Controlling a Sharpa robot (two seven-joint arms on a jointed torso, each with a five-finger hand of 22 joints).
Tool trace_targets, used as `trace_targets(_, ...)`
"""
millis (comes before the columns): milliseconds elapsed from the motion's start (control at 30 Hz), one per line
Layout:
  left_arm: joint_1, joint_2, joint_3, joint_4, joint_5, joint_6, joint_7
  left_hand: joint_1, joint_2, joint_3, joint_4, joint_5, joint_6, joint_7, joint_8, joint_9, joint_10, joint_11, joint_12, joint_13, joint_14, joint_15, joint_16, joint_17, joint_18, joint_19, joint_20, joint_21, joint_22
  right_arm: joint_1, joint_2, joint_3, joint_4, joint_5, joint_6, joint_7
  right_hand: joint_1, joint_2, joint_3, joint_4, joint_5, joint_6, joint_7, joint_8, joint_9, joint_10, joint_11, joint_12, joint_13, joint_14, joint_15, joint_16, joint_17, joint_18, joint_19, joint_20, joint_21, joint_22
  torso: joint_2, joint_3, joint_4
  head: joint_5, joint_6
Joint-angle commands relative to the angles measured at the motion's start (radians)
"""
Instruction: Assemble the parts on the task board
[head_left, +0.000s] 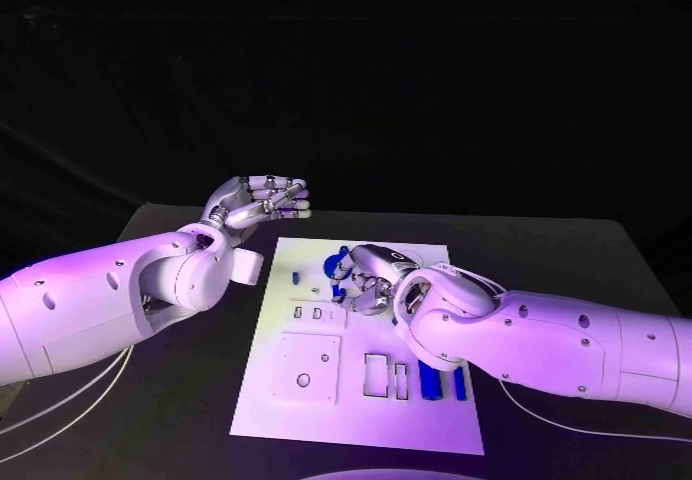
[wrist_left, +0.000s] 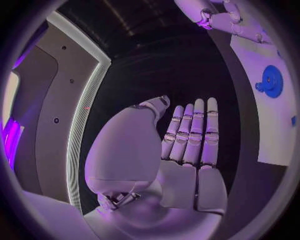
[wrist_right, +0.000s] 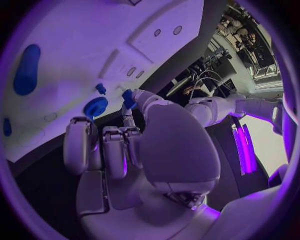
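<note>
A small blue part (wrist_right: 128, 98) is sitting pinched at the fingertips of the right hand (head_left: 372, 278), which is hovering low over the far half of the task board (head_left: 332, 405), probably lining the piece up for seating. It looks like a short, stubby peg. Just beside the fingertips a round blue disc (wrist_right: 95, 107) is lying on the board. The left hand (head_left: 260, 205) is waiting off the board's far-left corner above the table (head_left: 577, 250), fingers straight, holding nothing, likely keeping clear.
</note>
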Motion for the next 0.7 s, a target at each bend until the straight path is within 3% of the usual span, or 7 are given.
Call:
trace_targets(33,0.001,0.003,0.001,0.002,-0.002,0.019,0.005,-0.009,0.002,0.006,0.001,-0.004,-0.009,0.020,-0.004,-0.001,0.002,0.001,-0.004,0.001,-0.002,0.006,-0.007,0.001,0.004,0.000,0.008,-0.004,-0.001,-0.013,0.020,-0.002,-0.011,-0.083,0.026,-0.046,-0.008,0.001,0.007,-0.001,0.002,0.016,-0.007,0.017,0.014,0.055,-0.006,-0.006,0.193,0.092,-0.006,0.003,0.206,-0.014,0.004,-0.003,0.001,0.048,0.000,-0.0004,0.0018,0.008,-0.004)
trace_targets(167,0.001,0.002,0.001,0.003,-0.002,0.019,0.004,-0.009,0.002,0.006,0.001,-0.004,-0.009,0.020,-0.004,-0.001,0.002,0.001,-0.004,0.001,-0.002,0.006,-0.007,0.001,0.004,0.000,0.008,-0.004,-0.001,-0.027,0.040,-0.003,-0.024,-0.106,0.029,-0.054,-0.012,-0.001,0.008,0.000,0.002,0.016,-0.007,0.018,0.015,0.055,-0.006,-0.006,0.193,0.092,-0.007,0.003,0.205,-0.013,0.004,-0.003,0.000,0.047,0.002,0.0007,0.0031,0.015,-0.005)
trace_targets(333,0.001,0.002,0.001,0.003,-0.002,0.020,0.003,-0.010,0.002,0.007,0.001,-0.004,-0.009,0.020,-0.004,-0.001,0.003,0.001,-0.004,0.001,-0.001,0.006,-0.008,0.002,0.004,0.000,0.008,-0.005,-0.002,-0.041,0.056,-0.004,-0.034,-0.127,0.027,-0.060,-0.018,-0.005,0.008,0.000,0.002,0.015,-0.008,0.019,0.016,0.056,-0.007,-0.005,0.195,0.092,-0.007,0.003,0.205,-0.013,0.004,-0.004,-0.001,0.047,0.003,0.0015,0.0002,0.031,-0.004)
trace_targets(700,0.001,0.007,0.001,0.003,-0.002,0.023,0.002,-0.011,0.001,0.007,0.001,-0.004,-0.009,0.020,-0.004,-0.001,0.003,0.001,-0.004,0.001,-0.001,0.006,-0.008,0.003,0.004,0.000,0.008,-0.005,-0.002,-0.057,0.079,-0.005,-0.055,-0.145,0.030,-0.058,-0.022,-0.007,0.008,0.000,0.002,0.014,-0.008,0.019,0.016,0.057,-0.007,-0.003,0.196,0.092,-0.008,0.003,0.206,-0.013,0.004,-0.005,-0.002,0.046,0.003,0.0031,0.0013,0.038,-0.012)
